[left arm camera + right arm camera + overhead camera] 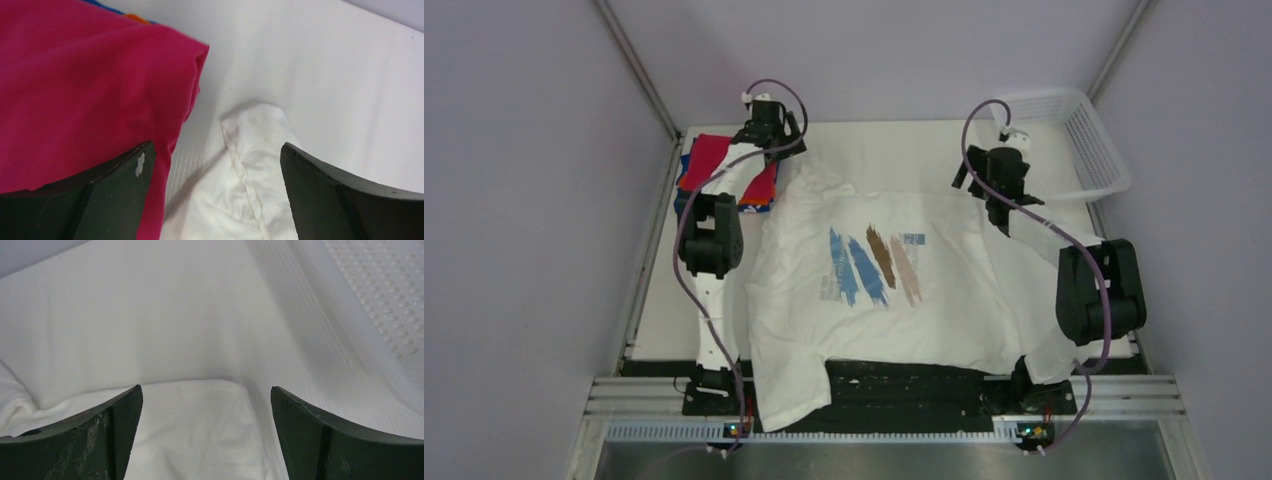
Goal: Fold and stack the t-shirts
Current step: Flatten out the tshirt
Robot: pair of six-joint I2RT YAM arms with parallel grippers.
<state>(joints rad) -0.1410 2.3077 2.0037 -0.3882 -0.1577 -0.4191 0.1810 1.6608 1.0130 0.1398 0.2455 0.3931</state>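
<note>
T-shirt (874,290) white, spread out, stripes up, sleeve apparently overhanging, left hand (216,147) and right hand (205,388) released

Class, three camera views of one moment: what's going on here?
Two robot arms are working on a white t-shirt spread print-up on the table. The left arm and right arm hover over its far corners, jaws open, holding nothing. A folded stack, magenta on top, lies far left; a white basket far right.

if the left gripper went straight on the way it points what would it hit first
Most likely the corner of the white t-shirt, which lies between the left gripper's open fingers; the magenta shirt sits just left of that line. Depth is unclear.
</note>
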